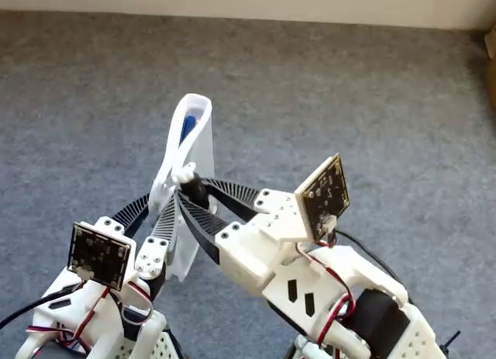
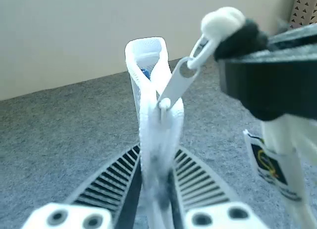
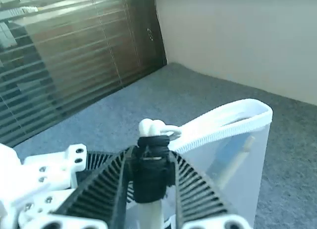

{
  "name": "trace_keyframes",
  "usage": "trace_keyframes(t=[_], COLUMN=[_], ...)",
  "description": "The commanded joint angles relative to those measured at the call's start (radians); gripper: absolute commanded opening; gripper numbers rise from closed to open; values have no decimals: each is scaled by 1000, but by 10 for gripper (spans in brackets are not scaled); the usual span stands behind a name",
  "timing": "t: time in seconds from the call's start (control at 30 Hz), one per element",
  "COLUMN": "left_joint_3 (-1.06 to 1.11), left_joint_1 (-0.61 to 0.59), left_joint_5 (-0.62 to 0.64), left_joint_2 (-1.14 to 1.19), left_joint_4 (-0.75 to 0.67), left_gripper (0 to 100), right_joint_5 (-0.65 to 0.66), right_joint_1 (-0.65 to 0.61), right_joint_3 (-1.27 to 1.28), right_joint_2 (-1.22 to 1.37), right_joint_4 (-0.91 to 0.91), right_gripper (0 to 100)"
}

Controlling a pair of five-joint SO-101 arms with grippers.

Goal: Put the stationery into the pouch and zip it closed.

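A white translucent pouch [image 1: 190, 153] is held upright above the grey carpet, with a blue pen [image 1: 187, 127] showing inside near its open far end. My left gripper [image 1: 160, 212] is shut on the pouch's near end; in the left wrist view the pouch [image 2: 154, 140] rises between its ribbed fingers [image 2: 106, 182]. My right gripper [image 1: 191, 190] is shut on the zipper pull [image 3: 152, 127], a white bead on a black tab. The same pull [image 2: 223, 22] hangs off a metal slider tab [image 2: 174, 85]. Through the pouch wall [image 3: 233, 160] the blue and white stationery shows.
Grey carpet [image 1: 372, 95] stretches around the pouch, open beyond and to both sides. A pale wall [image 3: 247, 36] and brown blinds [image 3: 74, 51] lie behind. The right arm's body [image 1: 325, 281] and red wiring crowd the near side.
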Motion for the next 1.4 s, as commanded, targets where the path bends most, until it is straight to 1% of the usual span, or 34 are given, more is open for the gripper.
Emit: trace_keyframes(t=[0.0,0.17,0.43,0.57,1.0,1.1,1.2,1.37], left_joint_3=[21,21,21,21,21,35,56,58], left_joint_1=[-7,-7,-7,-7,-7,-7,-7,-7], left_joint_5=[12,12,12,12,12,14,14,14], left_joint_2=[-1,-1,-1,-1,-4,-51,-107,-93], left_joint_4=[15,15,17,17,31,32,32,32], left_gripper=[6,6,6,6,6,6,6,6], right_joint_5=[-17,-17,-14,-17,-11,-9,-9,-9], right_joint_1=[19,104,140,183,288,308,326,358], right_joint_3=[-16,-1,130,170,282,294,285,285], right_joint_2=[-7,-5,-5,-5,-4,-2,58,234], right_joint_4=[-101,-197,-383,-461,-674,-711,-730,-831], right_gripper=[5,5,5,5,5,5,5,5])
